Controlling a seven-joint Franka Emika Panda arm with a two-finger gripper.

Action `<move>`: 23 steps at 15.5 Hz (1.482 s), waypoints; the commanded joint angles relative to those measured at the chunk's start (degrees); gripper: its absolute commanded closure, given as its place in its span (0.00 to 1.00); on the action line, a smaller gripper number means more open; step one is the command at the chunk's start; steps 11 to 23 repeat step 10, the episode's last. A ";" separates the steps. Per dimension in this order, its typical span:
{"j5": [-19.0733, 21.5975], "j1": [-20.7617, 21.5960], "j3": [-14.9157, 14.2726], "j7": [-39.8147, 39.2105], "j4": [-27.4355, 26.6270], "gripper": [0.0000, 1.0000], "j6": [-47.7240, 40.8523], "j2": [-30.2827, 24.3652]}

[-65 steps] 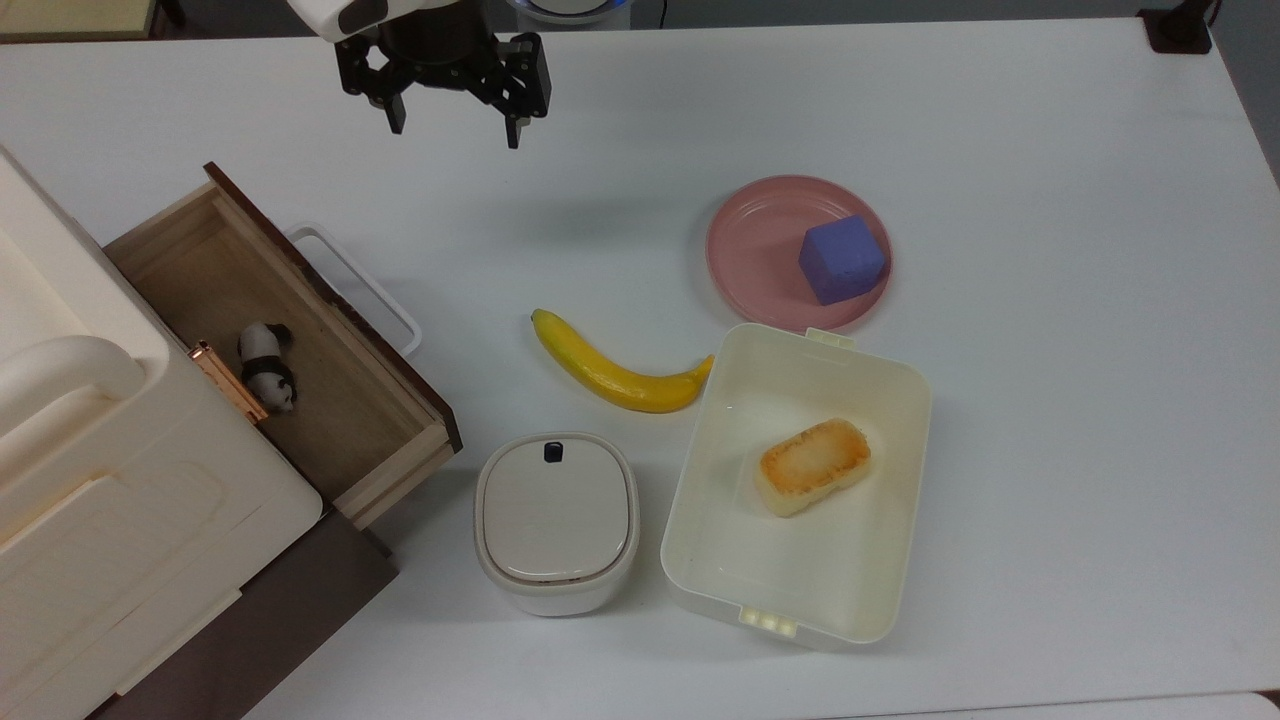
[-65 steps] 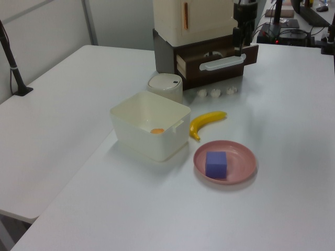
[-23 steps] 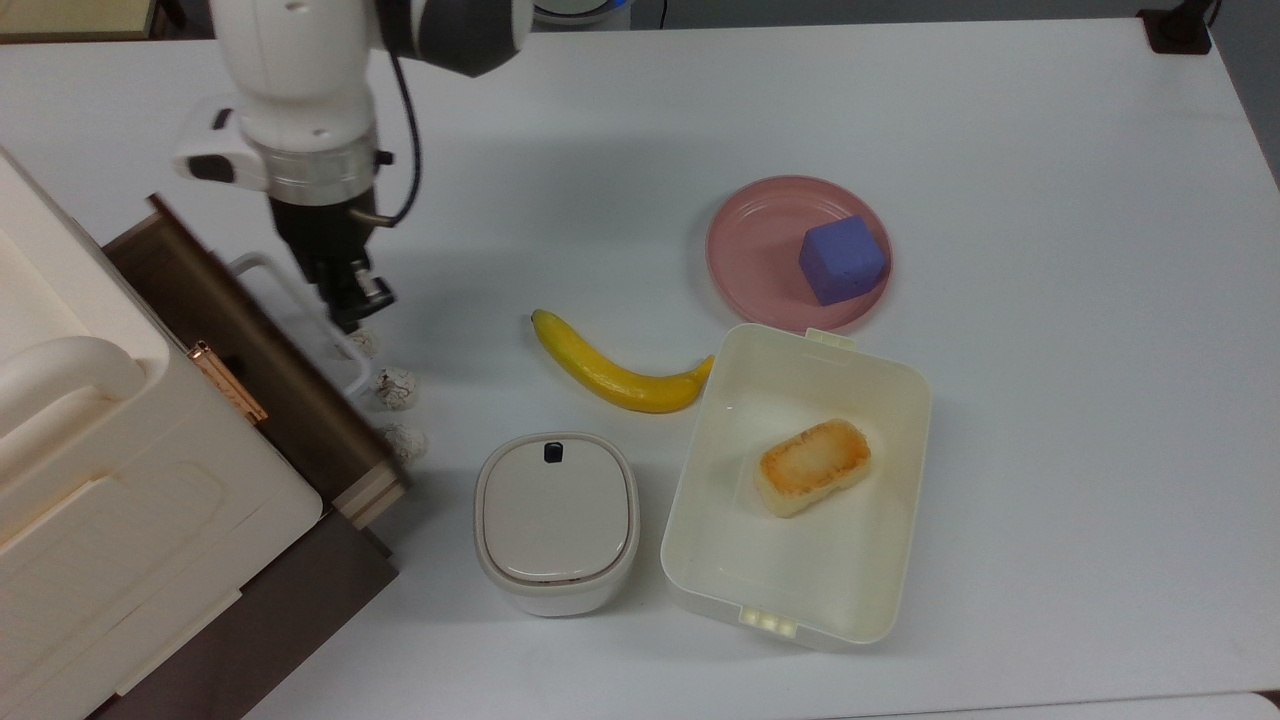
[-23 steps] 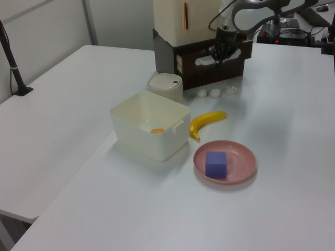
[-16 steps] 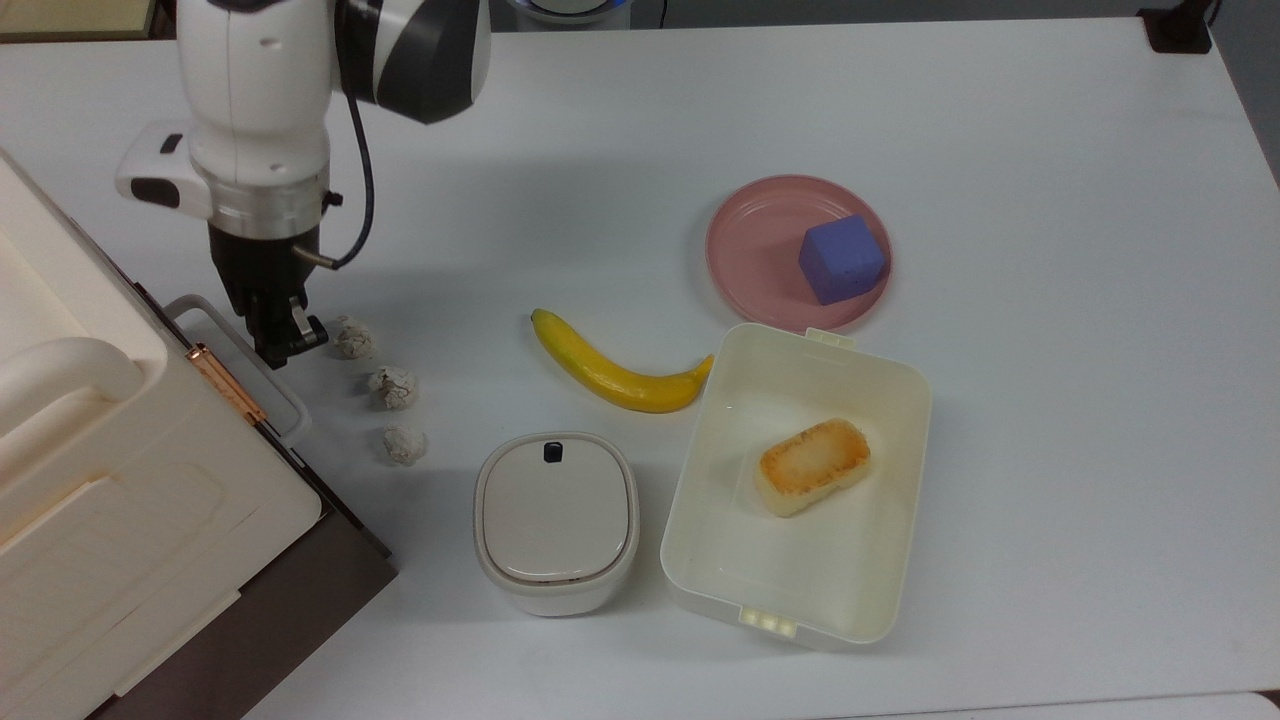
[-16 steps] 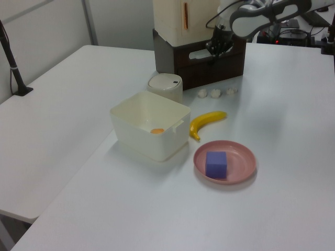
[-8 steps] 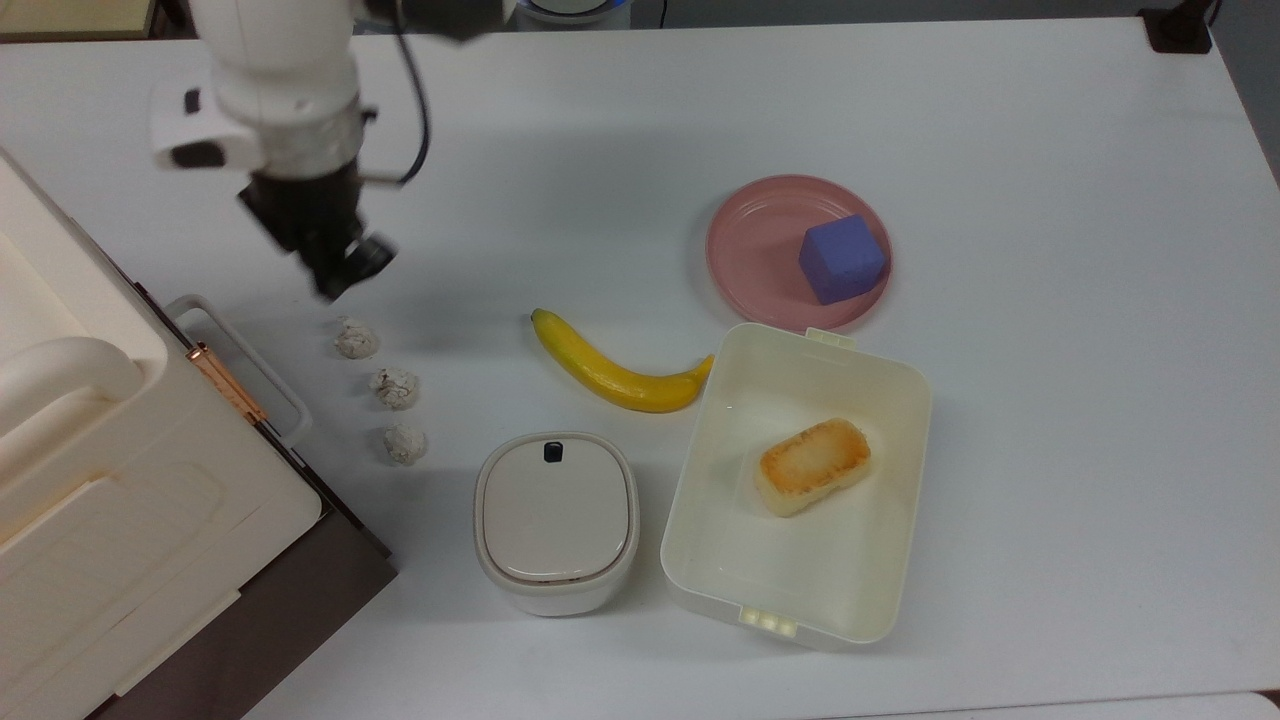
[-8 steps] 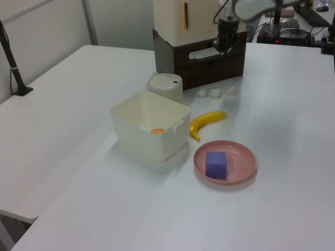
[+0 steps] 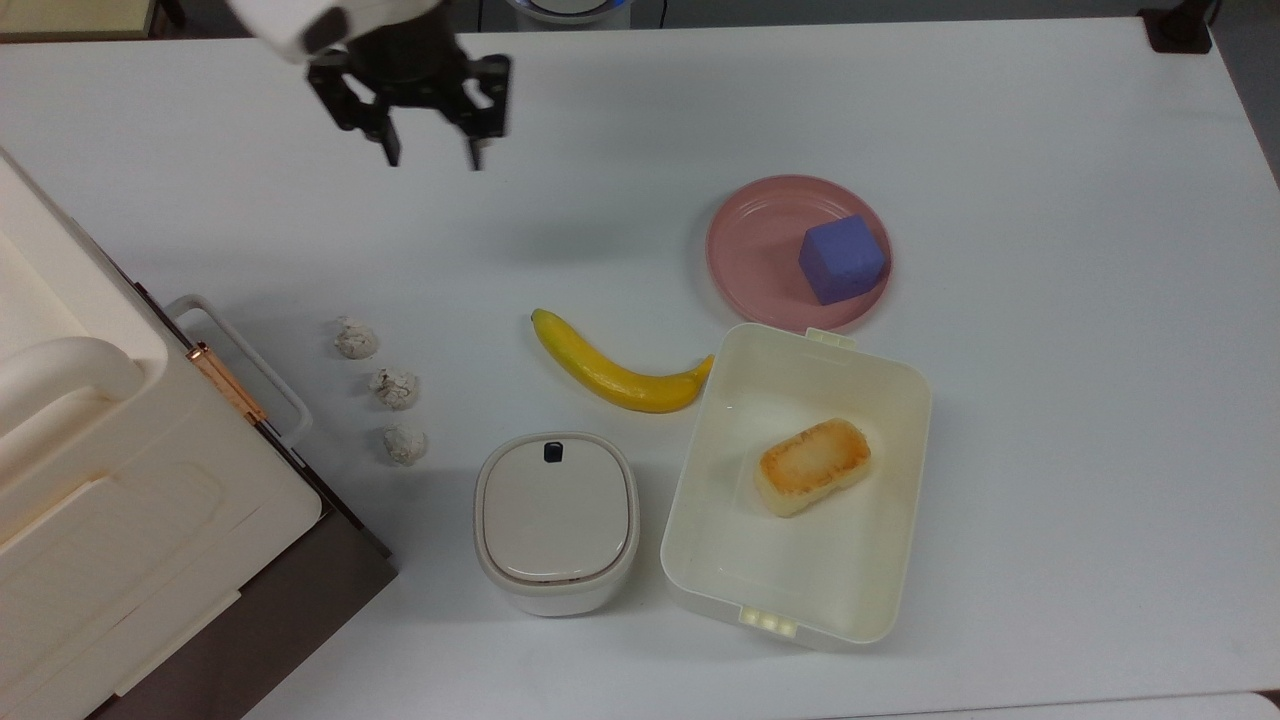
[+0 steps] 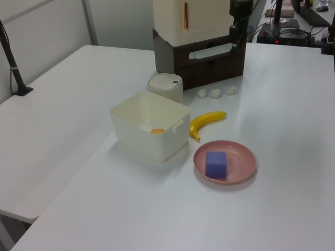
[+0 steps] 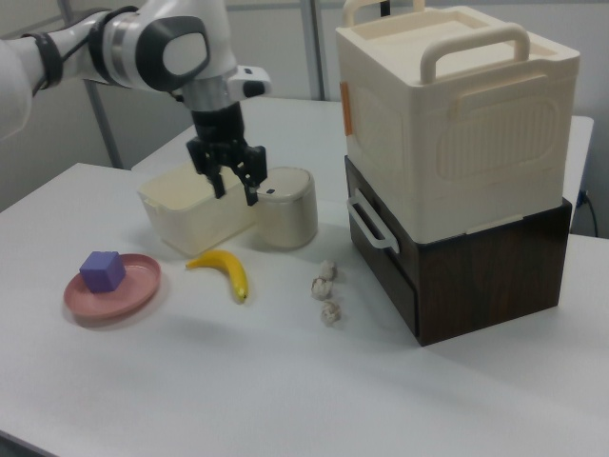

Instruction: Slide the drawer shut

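Drawer [image 9: 240, 372] pushed home — gripper [image 9: 430, 155] pulling clear, fingers apart and holding nothing.

Going left to right in the top view: sitting flush now in the dark brown base under the cream moulded cabinet [image 9: 110, 480], with just the white loop handle [image 11: 369, 224] sticking out — no longer gaping open as seconds ago, so likely finishing the task. Lying just beside on the smooth white tabletop [image 9: 1050, 420], three crumpled pale lumps [image 9: 392, 388]; then a rounded lidded tub [image 9: 556, 520], a curved waxy banana [image 9: 615, 365], an open glossy lunch box [image 9: 795, 485] holding a browned bread piece [image 9: 813, 465], and a pink plate [image 9: 760, 250] carrying a matte purple cube [image 9: 842, 258].
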 commanded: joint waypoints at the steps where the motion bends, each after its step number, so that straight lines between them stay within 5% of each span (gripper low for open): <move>1: -0.47 2.71 -0.82 -2.00 -2.05 0.00 -0.44 -1.26; 23: -1.71 2.62 -1.17 1.60 -0.82 0.00 0.36 0.33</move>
